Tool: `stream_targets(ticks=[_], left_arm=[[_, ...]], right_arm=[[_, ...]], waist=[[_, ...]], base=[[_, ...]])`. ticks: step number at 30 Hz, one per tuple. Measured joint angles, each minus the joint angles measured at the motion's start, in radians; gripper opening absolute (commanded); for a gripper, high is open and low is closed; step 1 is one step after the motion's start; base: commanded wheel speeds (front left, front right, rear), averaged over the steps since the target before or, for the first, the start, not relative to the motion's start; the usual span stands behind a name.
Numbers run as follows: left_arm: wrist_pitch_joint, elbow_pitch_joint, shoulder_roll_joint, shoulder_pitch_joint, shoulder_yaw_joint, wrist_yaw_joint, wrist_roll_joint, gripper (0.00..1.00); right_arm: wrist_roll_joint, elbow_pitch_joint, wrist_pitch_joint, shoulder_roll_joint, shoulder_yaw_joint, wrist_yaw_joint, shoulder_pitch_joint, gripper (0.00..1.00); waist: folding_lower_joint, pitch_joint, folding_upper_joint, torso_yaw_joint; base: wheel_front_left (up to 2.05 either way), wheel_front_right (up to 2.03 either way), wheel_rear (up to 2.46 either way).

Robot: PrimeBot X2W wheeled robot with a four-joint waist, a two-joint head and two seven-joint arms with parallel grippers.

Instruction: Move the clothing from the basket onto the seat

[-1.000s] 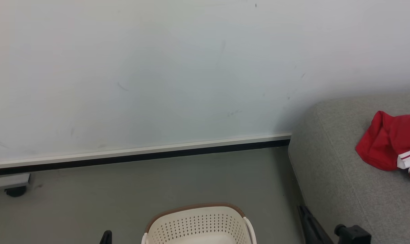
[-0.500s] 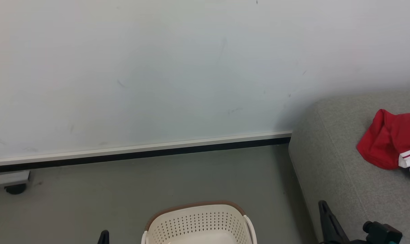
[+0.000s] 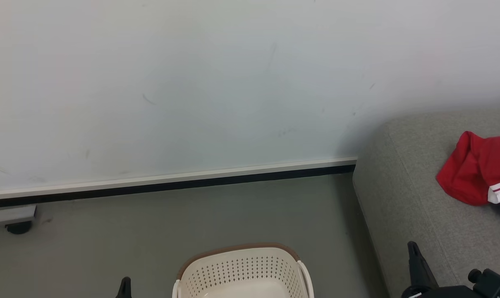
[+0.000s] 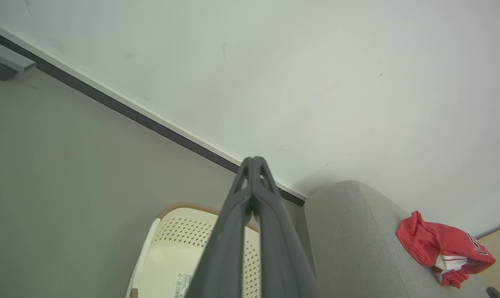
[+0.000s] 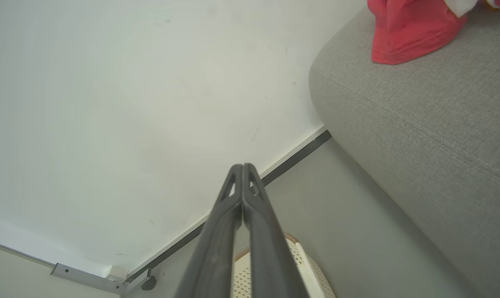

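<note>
The clothing (image 3: pixel 469 174) lies bunched on the seat (image 3: pixel 415 194) at 3 o'clock in the head view, well apart from the basket (image 3: pixel 243 269) at 6 o'clock.
Both pairs of fingers are pressed together and hold nothing. The left gripper (image 4: pixel 254 159) sits at 7 o'clock beside the basket, and the right gripper (image 5: pixel 242 165) at 5 o'clock over the seat's near edge. What shows of the basket's floor, with its label (image 4: pixel 183 284), looks bare, but its near part is cut off. The next move therefore probably calls for looking down into it, and for spreading the fingers before any further reach. Against 1 second ago, the right gripper has swung from the seat's left edge rightward over the cushion. The clothing has stayed put, and the view itself has shifted a little.
</note>
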Motion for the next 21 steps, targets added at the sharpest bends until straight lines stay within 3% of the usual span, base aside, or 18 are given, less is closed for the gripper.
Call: stream_targets(ticks=[21], left_arm=[[0.042, 0.039, -0.006, -0.042, 0.002, -0.030, -0.275, 0.00]], right_arm=[[0.282, 0.001, 0.083, 0.001, -0.099, 0.000, -0.010, 0.00]], waist=[[0.0000, 0.016, 0.0001, 0.002]], base=[[0.00, 0.00, 0.00]])
